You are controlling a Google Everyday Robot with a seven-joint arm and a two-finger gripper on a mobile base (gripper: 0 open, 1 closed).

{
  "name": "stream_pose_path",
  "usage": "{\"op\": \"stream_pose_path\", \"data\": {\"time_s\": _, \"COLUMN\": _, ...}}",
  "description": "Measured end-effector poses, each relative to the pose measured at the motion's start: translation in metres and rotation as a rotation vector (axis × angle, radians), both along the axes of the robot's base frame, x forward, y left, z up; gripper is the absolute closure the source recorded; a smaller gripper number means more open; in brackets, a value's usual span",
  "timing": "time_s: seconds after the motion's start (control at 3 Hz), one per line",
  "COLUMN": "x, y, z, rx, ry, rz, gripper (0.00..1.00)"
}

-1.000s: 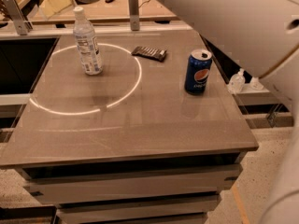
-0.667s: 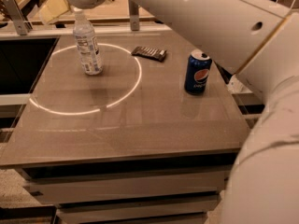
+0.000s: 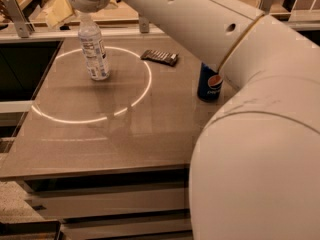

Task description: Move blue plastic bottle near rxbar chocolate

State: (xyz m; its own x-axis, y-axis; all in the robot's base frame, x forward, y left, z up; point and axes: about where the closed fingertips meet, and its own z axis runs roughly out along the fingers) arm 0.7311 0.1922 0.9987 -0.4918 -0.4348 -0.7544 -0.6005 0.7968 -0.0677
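Gripper (image 3: 80, 8) hangs over, perhaps around, top of blue plastic bottle (image 3: 95, 51).

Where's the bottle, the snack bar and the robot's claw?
bottle (image 3: 95, 51), camera view, on its label.
snack bar (image 3: 160, 57), camera view, middle of the wrapper.
claw (image 3: 65, 9), camera view, its lower end, top left, just above the bottle.
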Motion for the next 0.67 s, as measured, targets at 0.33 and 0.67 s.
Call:
{"op": "stream_pose_path", "data": {"time_s": 0.33, "x": 0.002, "y": -0.002, "z": -0.014, "rx": -0.013, "ry": 0.033, "rz": -0.014, "gripper": 0.00}}
{"op": "stream_pose_path", "data": {"time_s": 0.67, "x": -0.003, "y": -0.005, "z": -0.028, "rx": -0.025, "ry": 0.062, "rz": -0.025, "gripper": 0.00}}
